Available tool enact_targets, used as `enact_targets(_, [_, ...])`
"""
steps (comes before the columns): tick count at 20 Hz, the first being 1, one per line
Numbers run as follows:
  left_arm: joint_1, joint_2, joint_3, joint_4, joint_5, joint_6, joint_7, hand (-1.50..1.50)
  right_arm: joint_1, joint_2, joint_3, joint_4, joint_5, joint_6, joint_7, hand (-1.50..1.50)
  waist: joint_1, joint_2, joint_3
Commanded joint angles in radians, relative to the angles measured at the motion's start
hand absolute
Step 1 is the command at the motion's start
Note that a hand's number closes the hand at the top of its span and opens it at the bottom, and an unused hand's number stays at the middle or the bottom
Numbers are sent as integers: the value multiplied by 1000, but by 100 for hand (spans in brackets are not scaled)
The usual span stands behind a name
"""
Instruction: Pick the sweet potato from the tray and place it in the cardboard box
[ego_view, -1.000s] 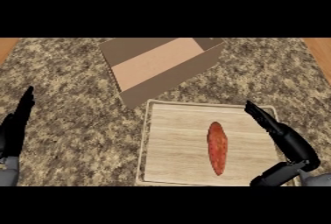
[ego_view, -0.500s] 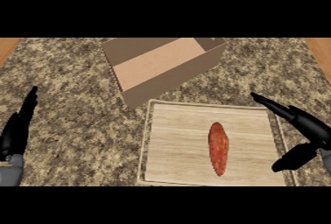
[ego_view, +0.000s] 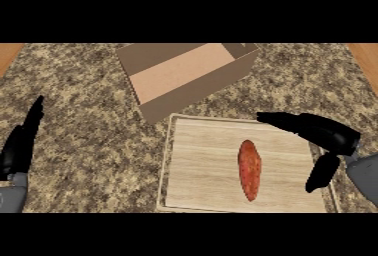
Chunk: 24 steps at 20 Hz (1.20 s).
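Approach step: right hand (ego_view: 328, 136) is hovering open, fingers straight. Sweet potato (ego_view: 249, 170) is lying on the tray (ego_view: 199, 165), just left of the thumb, ungrasped. Next it likely needs lowering and closing round it. Left hand (ego_view: 22, 145) is resting open.

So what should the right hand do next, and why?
Probably move the right hand leftward and down over the sweet potato: the hand is open beside it, not touching, and the potato lies untouched on the tray.

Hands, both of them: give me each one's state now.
Left hand: open, holding nothing.
Right hand: open over the tray, holding nothing.
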Motion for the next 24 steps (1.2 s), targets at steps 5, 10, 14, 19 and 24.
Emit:
enact_targets(5, [-2,-38,-10,-29,-47,15,18,0,-74,124,28,80,163,63,99,-150,-2,1,1])
enact_targets(10, [49,-56,34,33,-37,-3,-86,0,-92,209,6,102,241,108,113,-150,-3,1,1])
enact_targets(14, [25,-53,27,-99,-65,-15,76,0,-20,236,-48,-19,245,163,174,-150,-7,-1,1])
enact_targets(19, [31,-47,64,-47,-66,-45,7,0,32,210,-109,-108,257,251,117,-150,-9,-1,1])
enact_targets(24, [24,-49,73,-83,-65,-71,32,0,38,278,-116,-129,260,295,115,-150,-9,-1,1])
